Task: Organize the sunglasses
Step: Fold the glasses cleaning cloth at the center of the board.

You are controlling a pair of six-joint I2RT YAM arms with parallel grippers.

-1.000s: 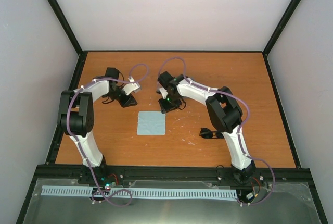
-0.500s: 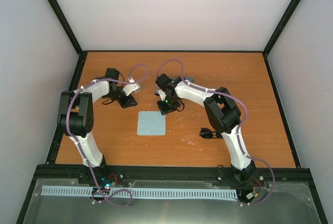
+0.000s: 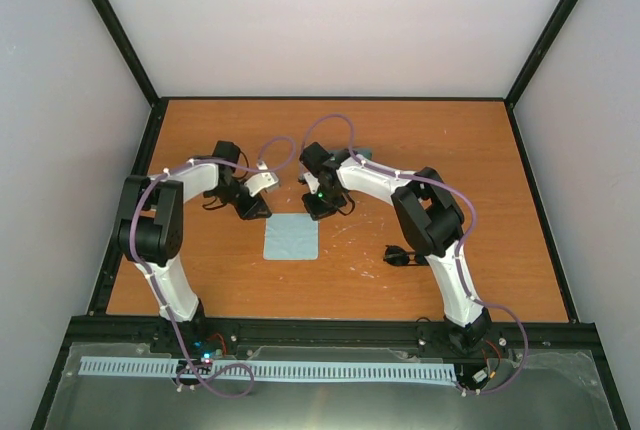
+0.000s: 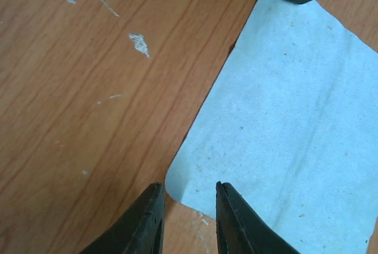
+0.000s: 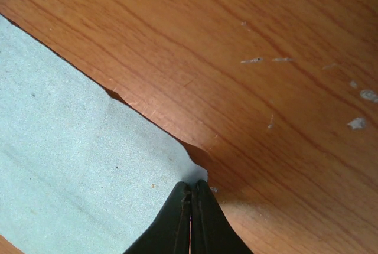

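**Desk** (image 3: pixel 450 150): orange-brown wood-grain surface, smooth, faint sheen; scattered pale scuffs and one long fine scratch.

**Cloth** (image 4: pixel 289 118): pale blue fabric, matt, fine soft nap; a few dark specks and faint creases. The edge is puckered where the right jaws pinch its corner.

**Left jaws, right jaws:** black, smooth, hard plastic look, dull sheen along the edges.

**Left arm** (image 3: pixel 190 175), **right arm** (image 3: pixel 375 178): smooth white shells, semi-gloss, with matt black joints.

**Cable** (image 3: pixel 335 116): purple, rubbery look.

**Sunglasses** (image 3: pixel 398 256): black; finish too small to tell.

**Walls** (image 3: pixel 330 20): pale, plain, matt.

**Frame posts** (image 3: pixel 113 30): black, matt.
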